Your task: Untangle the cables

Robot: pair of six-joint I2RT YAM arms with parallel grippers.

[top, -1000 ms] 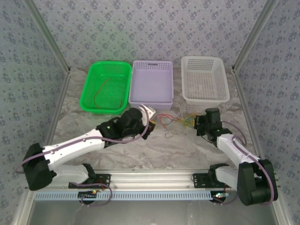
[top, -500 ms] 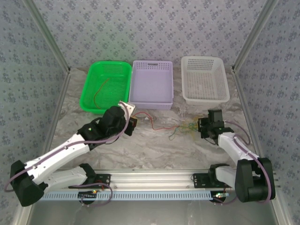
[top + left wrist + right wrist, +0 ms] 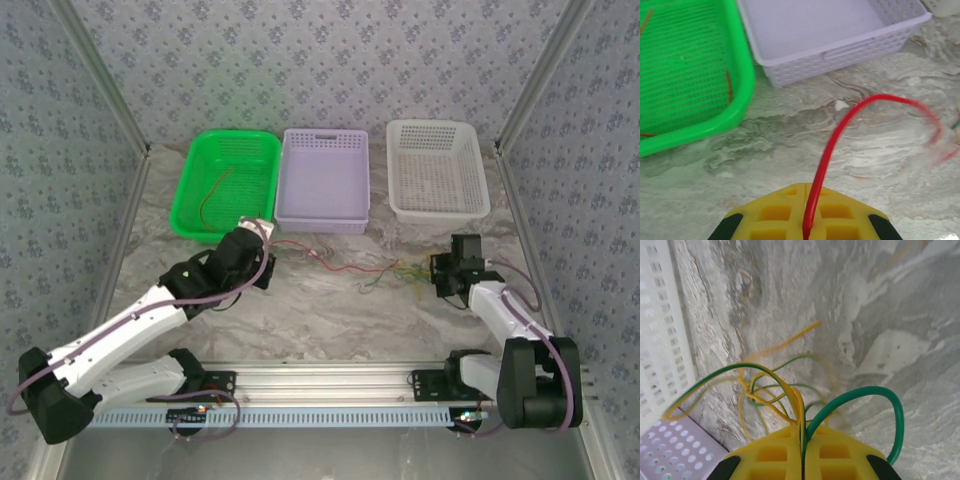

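A red cable [image 3: 335, 262] runs stretched across the marble table from my left gripper [image 3: 262, 238] to a small tangle of yellow and green cables [image 3: 402, 270]. In the left wrist view the left gripper [image 3: 807, 189] is shut on the red cable [image 3: 840, 129], which arcs up and right, blurred at its far end. My right gripper [image 3: 441, 274] sits at the tangle's right side. In the right wrist view the right gripper [image 3: 802, 432] is shut on a green cable [image 3: 880, 392] and thin yellow cables [image 3: 765, 382] looping out ahead.
Three baskets stand in a row at the back: green [image 3: 195, 190], purple [image 3: 325, 215] and white [image 3: 400, 190]. An orange cable [image 3: 213, 195] lies in the green basket [image 3: 735, 107]. The purple basket [image 3: 840, 47] is just ahead of the left gripper.
My left gripper has drawn back and left toward the green basket, pulling the red cable out long from the tangle. My right gripper has shifted slightly right with the yellow and green cables.
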